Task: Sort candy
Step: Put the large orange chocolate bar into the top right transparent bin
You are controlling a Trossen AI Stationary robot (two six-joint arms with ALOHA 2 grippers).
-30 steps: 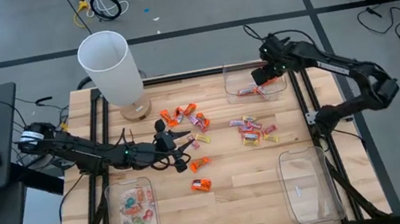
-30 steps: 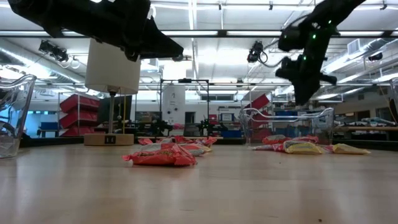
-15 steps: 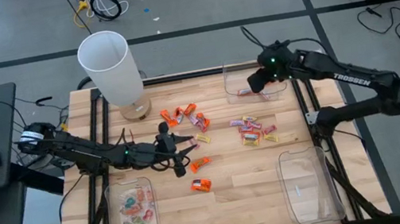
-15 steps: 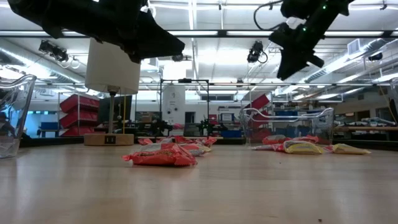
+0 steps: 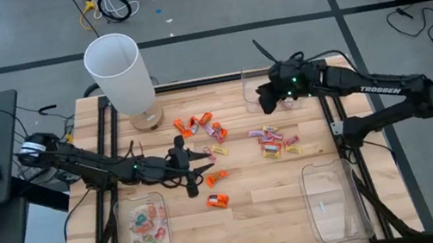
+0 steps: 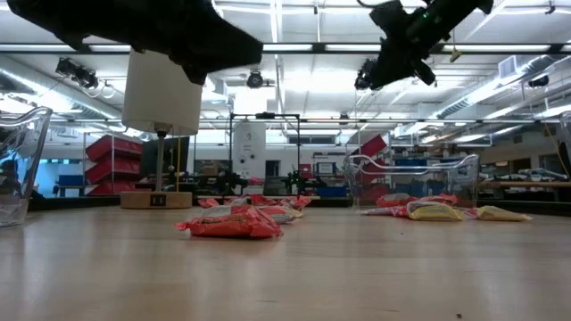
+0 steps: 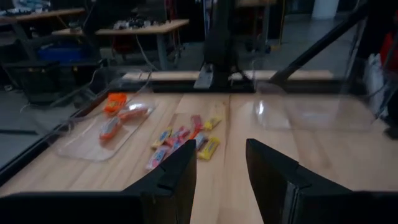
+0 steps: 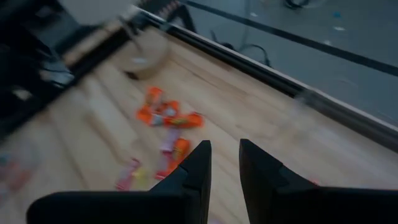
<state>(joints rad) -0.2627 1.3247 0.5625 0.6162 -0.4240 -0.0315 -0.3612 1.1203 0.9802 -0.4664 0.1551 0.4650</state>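
While the candy (image 5: 209,131) lies scattered mid-table, I see my left gripper (image 5: 203,160) parted and empty beside it, my right gripper (image 5: 263,95) slightly parted, empty, at the far tray's (image 5: 246,77) edge

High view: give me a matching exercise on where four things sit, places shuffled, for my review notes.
Things:
1. white lamp
2. left gripper
3. right gripper
4. lone orange candy

Places:
A. over the left edge of the top-right clear tray
B. top-left corner of the table
C. over mid-table, beside the scattered candy
D. alone on bare wood, lower in the picture than the rest

Pairs: 1-B, 2-C, 3-A, 4-D
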